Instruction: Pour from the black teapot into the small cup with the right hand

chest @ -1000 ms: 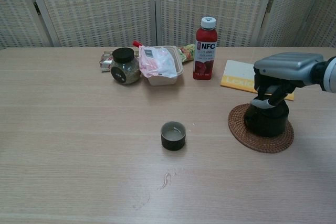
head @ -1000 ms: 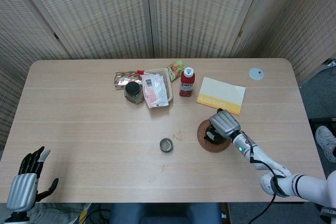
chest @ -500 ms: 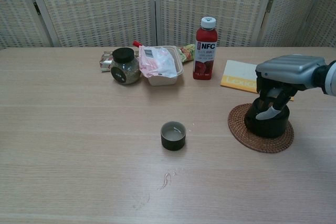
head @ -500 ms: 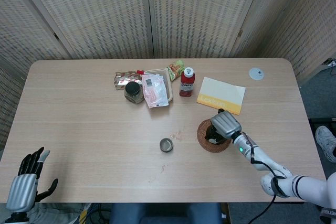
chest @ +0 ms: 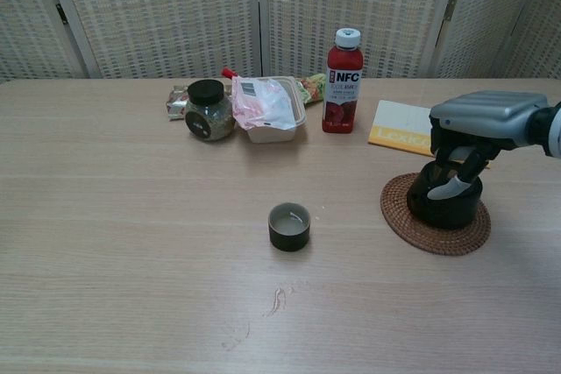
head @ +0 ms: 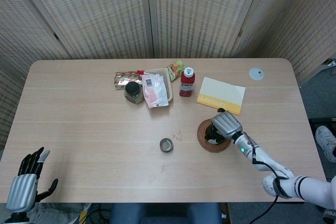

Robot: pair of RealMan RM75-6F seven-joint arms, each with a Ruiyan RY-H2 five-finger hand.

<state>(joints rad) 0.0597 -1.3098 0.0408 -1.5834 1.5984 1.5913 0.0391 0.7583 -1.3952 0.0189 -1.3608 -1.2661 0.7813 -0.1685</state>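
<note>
The black teapot (chest: 444, 203) stands on a round woven coaster (chest: 436, 236) at the right of the table; in the head view the black teapot (head: 212, 135) is mostly covered. My right hand (chest: 480, 124) sits on top of it, its thumb (chest: 452, 186) against the pot's front and the other fingers curled down behind, gripping it. The small dark cup (chest: 289, 226) stands upright and alone mid-table, well left of the pot, and shows as the cup (head: 166, 145) in the head view. My left hand (head: 27, 179) hovers over the table's near left corner, fingers apart and holding nothing.
Along the far side stand a red NFC bottle (chest: 344, 81), a dark-lidded jar (chest: 209, 110), a tray with a pink packet (chest: 266, 109) and a yellow booklet (chest: 401, 135). A small white disc (head: 256, 73) lies at the far right. Small spill marks (chest: 278, 299) lie near the cup.
My right hand has stayed over the teapot and its thumb has come down onto the pot's front. Teapot, cup and left hand have stayed put.
</note>
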